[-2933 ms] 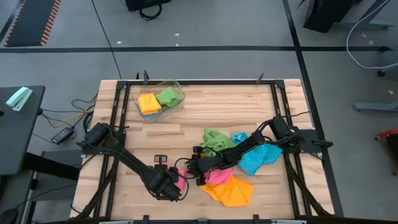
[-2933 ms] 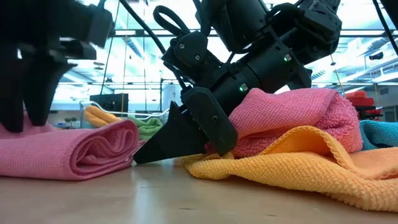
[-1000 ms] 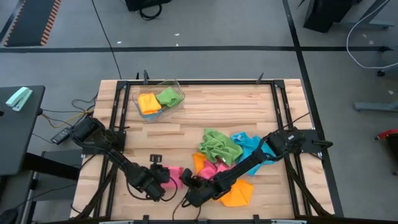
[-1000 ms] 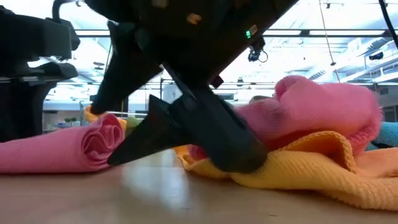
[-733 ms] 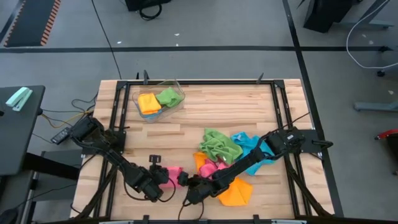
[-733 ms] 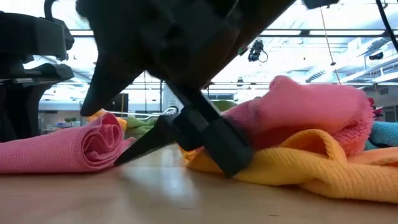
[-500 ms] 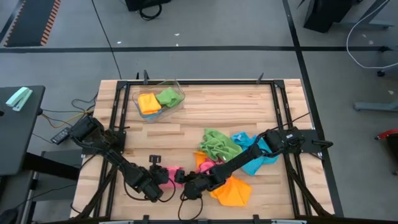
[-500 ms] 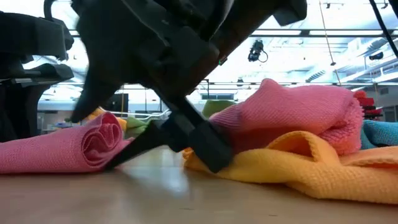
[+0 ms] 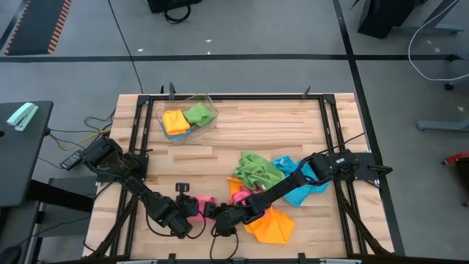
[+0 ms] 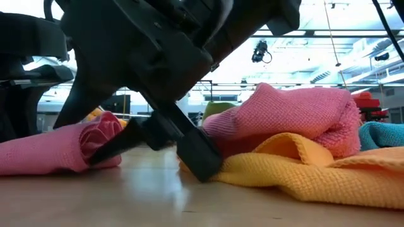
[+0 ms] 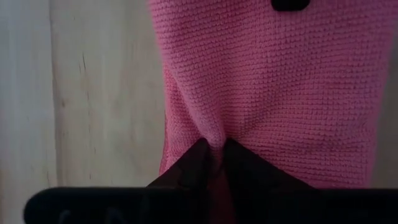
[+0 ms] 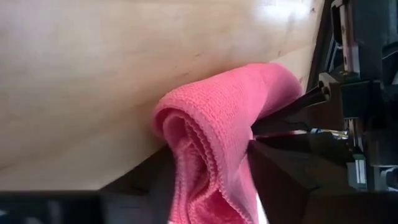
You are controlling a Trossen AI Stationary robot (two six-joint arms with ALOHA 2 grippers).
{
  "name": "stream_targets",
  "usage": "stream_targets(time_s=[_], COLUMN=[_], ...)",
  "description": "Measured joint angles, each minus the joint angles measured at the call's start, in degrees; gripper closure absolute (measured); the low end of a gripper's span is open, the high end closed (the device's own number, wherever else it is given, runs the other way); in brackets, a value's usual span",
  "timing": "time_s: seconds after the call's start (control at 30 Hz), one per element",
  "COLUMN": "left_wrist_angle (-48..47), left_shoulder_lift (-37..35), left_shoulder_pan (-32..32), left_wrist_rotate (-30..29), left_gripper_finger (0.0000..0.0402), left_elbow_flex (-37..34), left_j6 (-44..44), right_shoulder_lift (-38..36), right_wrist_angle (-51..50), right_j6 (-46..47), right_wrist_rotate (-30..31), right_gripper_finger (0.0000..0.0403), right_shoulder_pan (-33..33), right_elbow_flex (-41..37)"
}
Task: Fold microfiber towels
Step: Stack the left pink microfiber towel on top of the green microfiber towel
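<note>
Pinched narrow, the left gripper bites one end of a pink towel near the table's front edge in the high view, and the right gripper meets the same towel's other end. To their right lie four more loose towels: green, blue, orange and a second pink. A clear bin holds three more, orange, green and blue.

Low view: the pink towel is a soft roll, its end a spiral of folds, with the right gripper's fingers straddling it.

Left wrist view: two dark fingertips nearly meet, nipping a pucker of knobbly pink weave.

Right wrist view: the dark fingers stand moderately apart either side of the rolled end, touching the cloth.
</note>
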Motion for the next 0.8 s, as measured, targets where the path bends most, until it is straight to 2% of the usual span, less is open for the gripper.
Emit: stream_targets(time_s=[0.2, 0.3, 0.43, 0.53, 0.63, 0.8], left_wrist_angle=[-0.14, -2.27, -2.7, -1.79, -0.63, 1.72], left_shoulder_lift=[-1.15, -3.47, -5.22, -5.22, -4.21, -2.01], left_shoulder_pan=[-0.65, -1.62, -3.65, -4.87, -5.16, -4.26], left_wrist_rotate=[0.38, 1.08, -1.48, -3.32, -4.81, -5.2], left_gripper_finger=[0.0336, 0.0331, 0.0319, 0.0293, 0.0251, 0.0167], left_elbow_flex=[-0.15, 1.72, 4.8, 6.03, 5.99, 6.01], left_j6=[-0.03, -0.11, -1.81, -2.49, -2.75, -1.95], right_shoulder_lift=[0.08, -0.1, -2.11, -4.02, -6.11, -6.12], right_wrist_angle=[-0.19, -0.63, -3.55, -7.62, -9.19, -9.86], right_j6=[5.61, 8.44, 17.73, 26.75, 34.73, 40.48], right_wrist_rotate=[-0.76, -0.74, -1.3, -3.88, -7.35, -7.03], right_gripper_finger=[0.0318, 0.0359, 0.0373, 0.0374, 0.0374, 0.0375], right_shoulder_pan=[-0.02, -0.02, -0.15, -0.84, -1.65, -1.85], right_elbow_flex=[-0.02, -0.07, -0.35, -0.63, -0.52, -0.48])
